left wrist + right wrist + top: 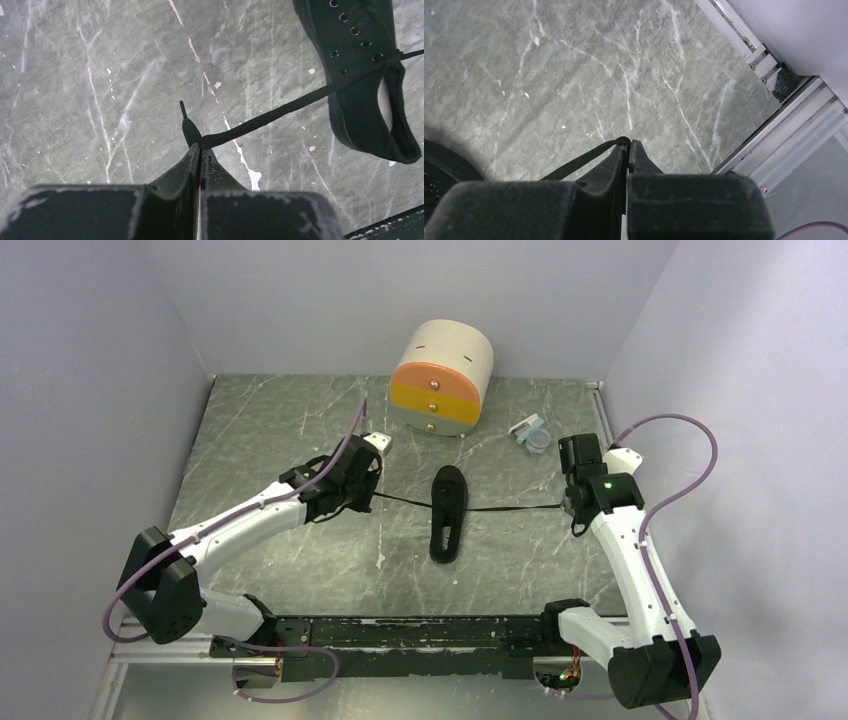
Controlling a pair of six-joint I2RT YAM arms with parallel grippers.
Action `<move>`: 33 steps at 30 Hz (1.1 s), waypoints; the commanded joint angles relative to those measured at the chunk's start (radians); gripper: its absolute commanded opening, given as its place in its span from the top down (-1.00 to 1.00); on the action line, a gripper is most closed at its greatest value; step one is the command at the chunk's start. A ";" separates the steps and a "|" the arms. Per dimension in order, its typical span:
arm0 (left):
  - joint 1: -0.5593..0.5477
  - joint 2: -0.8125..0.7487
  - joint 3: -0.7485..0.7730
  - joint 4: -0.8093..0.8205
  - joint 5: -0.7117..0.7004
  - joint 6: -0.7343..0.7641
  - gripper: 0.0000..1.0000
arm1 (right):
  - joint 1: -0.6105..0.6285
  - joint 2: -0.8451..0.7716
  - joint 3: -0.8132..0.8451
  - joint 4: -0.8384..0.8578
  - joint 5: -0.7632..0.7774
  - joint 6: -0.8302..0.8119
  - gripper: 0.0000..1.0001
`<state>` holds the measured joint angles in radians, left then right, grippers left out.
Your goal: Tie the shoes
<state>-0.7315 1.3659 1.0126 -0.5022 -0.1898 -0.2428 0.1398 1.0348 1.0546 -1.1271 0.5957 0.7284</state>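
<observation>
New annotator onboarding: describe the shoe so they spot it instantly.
Find the round drawer box at the back of the table. Nearer, between left gripper and right gripper, lies the shoe: the only all-black, narrow item, a lace pulled taut to each side.

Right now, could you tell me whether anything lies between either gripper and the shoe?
Nothing visible does. The left gripper is shut on the left lace, the right gripper on the right lace; both run taut over the table to the shoe. The drawer box and clear container sit farther back.
</observation>
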 commanded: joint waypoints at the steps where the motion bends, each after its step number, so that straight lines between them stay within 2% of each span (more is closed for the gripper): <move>1: 0.012 0.023 0.028 -0.018 -0.027 0.028 0.90 | -0.035 0.012 0.003 -0.017 0.049 0.032 1.00; 5: 0.043 0.061 0.001 0.010 -0.005 0.024 0.90 | -0.101 0.047 -0.023 0.029 0.044 0.037 1.00; 14: 0.145 0.181 -0.072 0.066 0.136 0.033 0.91 | -0.251 0.167 -0.101 0.120 -0.005 0.091 1.00; 23: 0.168 0.268 -0.097 0.086 0.260 0.035 0.91 | -0.417 0.297 -0.212 0.218 -0.018 0.104 1.00; 29: 0.177 0.296 -0.101 0.084 0.281 0.046 0.90 | -0.430 0.361 -0.224 0.256 -0.003 0.090 1.00; 33: 0.178 0.293 -0.109 0.090 0.287 0.045 0.90 | -0.410 0.341 -0.242 0.296 -0.019 0.075 1.00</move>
<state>-0.5663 1.6535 0.9203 -0.4149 0.0792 -0.2165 -0.2752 1.3937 0.8330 -0.8940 0.5457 0.8040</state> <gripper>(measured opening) 0.054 0.018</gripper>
